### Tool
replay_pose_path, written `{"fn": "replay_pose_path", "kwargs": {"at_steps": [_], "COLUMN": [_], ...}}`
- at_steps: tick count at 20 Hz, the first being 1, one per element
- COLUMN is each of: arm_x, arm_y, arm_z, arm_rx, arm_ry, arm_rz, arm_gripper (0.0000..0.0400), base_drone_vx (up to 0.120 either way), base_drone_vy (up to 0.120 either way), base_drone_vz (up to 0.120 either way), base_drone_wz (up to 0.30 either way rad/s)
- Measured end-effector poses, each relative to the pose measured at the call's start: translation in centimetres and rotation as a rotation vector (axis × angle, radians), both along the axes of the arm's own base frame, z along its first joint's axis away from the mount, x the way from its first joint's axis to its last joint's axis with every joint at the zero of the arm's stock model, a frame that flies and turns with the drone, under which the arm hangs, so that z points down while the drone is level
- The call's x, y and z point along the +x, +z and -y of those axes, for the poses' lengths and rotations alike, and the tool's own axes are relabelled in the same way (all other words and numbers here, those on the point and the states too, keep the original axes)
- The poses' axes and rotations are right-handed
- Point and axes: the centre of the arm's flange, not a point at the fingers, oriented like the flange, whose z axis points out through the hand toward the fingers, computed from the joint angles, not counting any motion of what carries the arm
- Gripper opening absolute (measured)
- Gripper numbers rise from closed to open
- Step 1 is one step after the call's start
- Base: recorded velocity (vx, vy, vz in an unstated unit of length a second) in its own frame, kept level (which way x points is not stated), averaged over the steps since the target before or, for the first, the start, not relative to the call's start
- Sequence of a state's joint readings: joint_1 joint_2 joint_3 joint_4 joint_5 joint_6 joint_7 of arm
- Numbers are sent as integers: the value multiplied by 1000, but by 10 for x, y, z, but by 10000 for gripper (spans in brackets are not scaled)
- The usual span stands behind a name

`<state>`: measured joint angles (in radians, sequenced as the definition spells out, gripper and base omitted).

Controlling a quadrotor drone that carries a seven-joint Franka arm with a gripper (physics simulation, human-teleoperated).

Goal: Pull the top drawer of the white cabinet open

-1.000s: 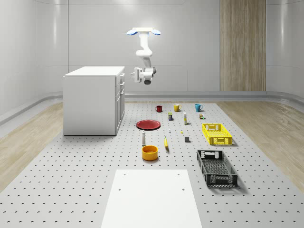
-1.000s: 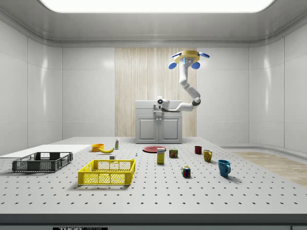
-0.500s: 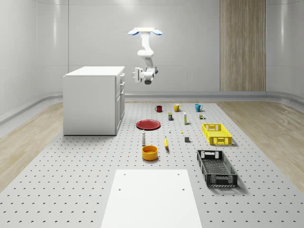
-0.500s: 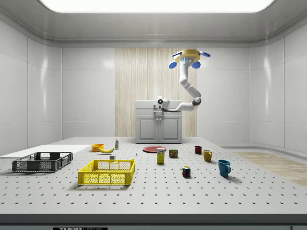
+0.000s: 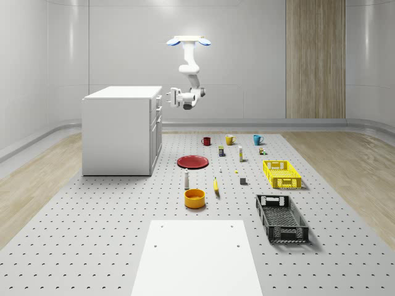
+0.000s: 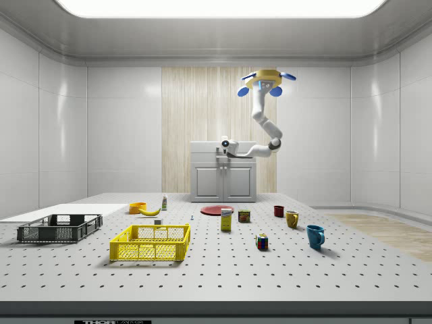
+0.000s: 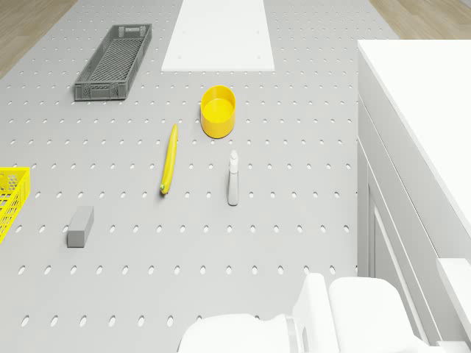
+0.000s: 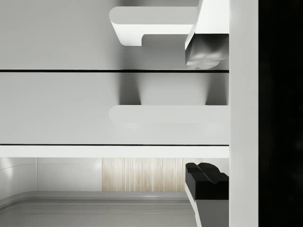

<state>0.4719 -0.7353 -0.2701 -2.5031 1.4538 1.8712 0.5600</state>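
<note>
Edges the gripper (image 5: 170, 97) nearer the white cabinet (image 5: 117, 132) than a second ago, right up to its drawer side, while keeping the drone (image 5: 189, 41) hovering at much the same spot, high over the grey surface (image 5: 92, 234) and off the cabinet's drawer side. Holds the fingers (image 8: 203, 53) spread apart, one on each side of the handle (image 8: 161, 115) of the top drawer (image 8: 57, 109), not clamped onto it. Finds that drawer shut, its front level with the drawer front beside it, in the cabinet standing at the whole-scene view's left. Shows a grey surface pierced with regular rows of holes, with a plain white slab (image 5: 196, 259) laid on it at the near end and pale wood flooring (image 5: 345, 166) along both sides. Closes the room with smooth light-grey walls curving into the floor, a tall wood-grain panel (image 5: 315, 58) on the far wall, and a bright light panel (image 6: 219, 7) in the ceiling. Carries a dark strip with marks at the side view's bottom edge, too small to read; offers no legible label on the small items scattered over the surface.
</note>
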Motion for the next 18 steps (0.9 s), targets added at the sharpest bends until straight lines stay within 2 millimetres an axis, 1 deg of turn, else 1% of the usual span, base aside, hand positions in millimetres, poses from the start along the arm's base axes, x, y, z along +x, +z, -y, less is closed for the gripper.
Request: {"fn": "replay_pose_path", "kwargs": {"at_steps": [4,8,18], "arm_x": [0,0,0], "arm_y": [0,0,0], "arm_z": [-21,-37,-60], "arm_rx": [0,0,1], "arm_ry": [0,0,0], "arm_rz": [0,0,0], "arm_gripper": [302,304,305], "base_drone_vx": [0,0,0], "base_drone_vy": [0,0,0], "base_drone_vz": [0,0,0], "base_drone_wz": [0,0,0]}}
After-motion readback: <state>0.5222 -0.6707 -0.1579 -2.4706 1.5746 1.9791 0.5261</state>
